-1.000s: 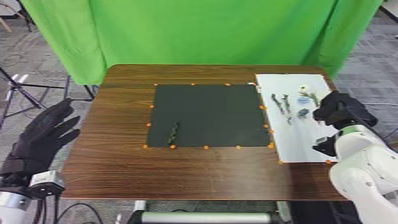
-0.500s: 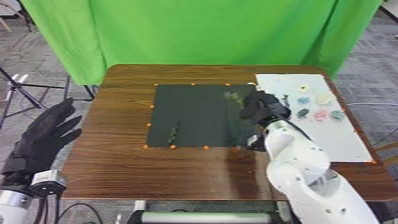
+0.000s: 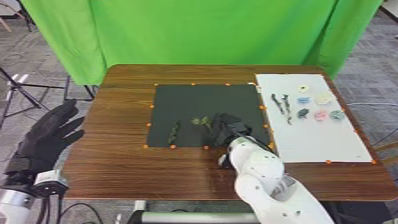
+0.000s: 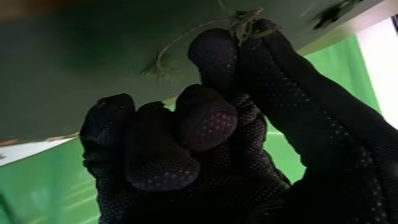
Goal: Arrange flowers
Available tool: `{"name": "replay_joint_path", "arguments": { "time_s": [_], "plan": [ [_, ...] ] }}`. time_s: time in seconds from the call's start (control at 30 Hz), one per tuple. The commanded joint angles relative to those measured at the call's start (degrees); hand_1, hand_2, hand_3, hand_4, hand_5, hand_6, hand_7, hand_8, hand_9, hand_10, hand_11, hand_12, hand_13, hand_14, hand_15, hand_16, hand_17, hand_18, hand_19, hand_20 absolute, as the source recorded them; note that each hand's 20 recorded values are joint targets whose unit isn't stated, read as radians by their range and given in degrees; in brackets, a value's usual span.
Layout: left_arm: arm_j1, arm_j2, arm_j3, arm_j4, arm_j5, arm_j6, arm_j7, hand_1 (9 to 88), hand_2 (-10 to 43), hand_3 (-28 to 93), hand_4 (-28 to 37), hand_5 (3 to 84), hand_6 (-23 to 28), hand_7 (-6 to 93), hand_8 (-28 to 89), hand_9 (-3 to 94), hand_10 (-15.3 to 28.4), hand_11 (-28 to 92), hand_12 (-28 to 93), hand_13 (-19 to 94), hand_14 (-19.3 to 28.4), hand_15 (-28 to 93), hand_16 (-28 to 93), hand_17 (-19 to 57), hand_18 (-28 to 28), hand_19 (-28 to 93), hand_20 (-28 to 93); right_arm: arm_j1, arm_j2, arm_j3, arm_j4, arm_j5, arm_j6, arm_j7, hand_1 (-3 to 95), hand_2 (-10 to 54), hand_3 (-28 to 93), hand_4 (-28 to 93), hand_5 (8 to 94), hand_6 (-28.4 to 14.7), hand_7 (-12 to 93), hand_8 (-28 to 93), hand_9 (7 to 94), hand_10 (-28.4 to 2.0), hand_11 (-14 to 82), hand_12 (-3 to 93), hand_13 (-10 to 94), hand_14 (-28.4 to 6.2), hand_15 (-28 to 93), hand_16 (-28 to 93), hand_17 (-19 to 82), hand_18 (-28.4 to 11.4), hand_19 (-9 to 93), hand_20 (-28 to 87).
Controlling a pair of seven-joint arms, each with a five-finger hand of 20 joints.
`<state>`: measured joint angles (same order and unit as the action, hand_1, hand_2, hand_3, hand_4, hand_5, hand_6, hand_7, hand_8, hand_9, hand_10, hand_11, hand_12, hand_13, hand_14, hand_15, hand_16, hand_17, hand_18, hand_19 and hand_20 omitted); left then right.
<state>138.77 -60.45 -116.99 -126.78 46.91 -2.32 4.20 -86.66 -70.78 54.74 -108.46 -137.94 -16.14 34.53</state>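
right hand (image 3: 233, 125): fingers clamped on green sprig (image 3: 204, 121), at dark mat (image 3: 200, 100), right part. left hand (image 3: 40, 137): fingers straight, left of worktop (image 3: 133, 172). leafy stem (image 3: 173, 134): mat, near left. blooms (image 3: 321, 115), twigs (image 3: 287, 104): white sheet (image 3: 315, 142), right.

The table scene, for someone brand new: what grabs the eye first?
Probably the bright green curtain hanging behind the table. Next, the black-gloved right hand over the dark mat, its fingers pinching wispy greenery. Then the small pastel flowers on the white sheet at the table's right, and the open left hand beyond its left edge.
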Motion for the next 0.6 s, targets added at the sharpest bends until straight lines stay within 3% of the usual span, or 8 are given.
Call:
{"name": "replay_joint_path", "arguments": {
  "time_s": [0.03, 0.33, 0.6],
  "plan": [
    [0.1, 0.09, 0.18, 0.14, -0.04, -0.58, -0.6, 23.4, -7.1, 69, -27.5, 18.9, 0.3, 23.2, -12, 17.2, 8.2, 9, 23, 12, 11.7, 18, 7, -10.9, 18.3, 34, 10, 0.8, -3.5, -1.8, 1.8, -2.5, -0.5, 0.0, 39.7, -7.0, 84, -17, 71.9, 0.5, 57, 19, 77.8, -11.3, 66.7, 51.1, 73, -10.6, 89, 37, 29, -24.1, 86, 50],
    [0.0, 0.36, 0.21, 0.3, -0.05, -0.79, -0.94, 23.5, -7.1, 69, -27.4, 18.9, 0.3, 23.3, -12, 17.2, 8.2, 9, 23, 12, 11.7, 18, 7, -11.0, 18.3, 34, 10, 0.7, -5.0, -1.9, 3.9, -4.3, -1.2, 0.4, 38.7, -6.2, 82, -19, 72.8, 0.6, 56, 19, 78.5, -11.3, 65.8, 51.1, 74, -10.7, 89, 37, 29, -24.1, 87, 49],
    [0.2, 0.72, 0.11, 0.27, -0.27, -0.54, -0.89, 23.5, -7.1, 69, -27.5, 18.9, 0.2, 23.2, -12, 17.2, 8.3, 9, 23, 12, 11.7, 18, 7, -11.0, 18.3, 34, 10, 0.4, -4.9, -1.6, 3.6, -5.6, -2.1, 1.5, 31.3, -5.6, 81, -22, 73.0, 0.1, 52, 17, 77.9, -11.5, 64.7, 51.3, 73, -10.7, 88, 38, 29, -24.4, 87, 49]
  ]
}}
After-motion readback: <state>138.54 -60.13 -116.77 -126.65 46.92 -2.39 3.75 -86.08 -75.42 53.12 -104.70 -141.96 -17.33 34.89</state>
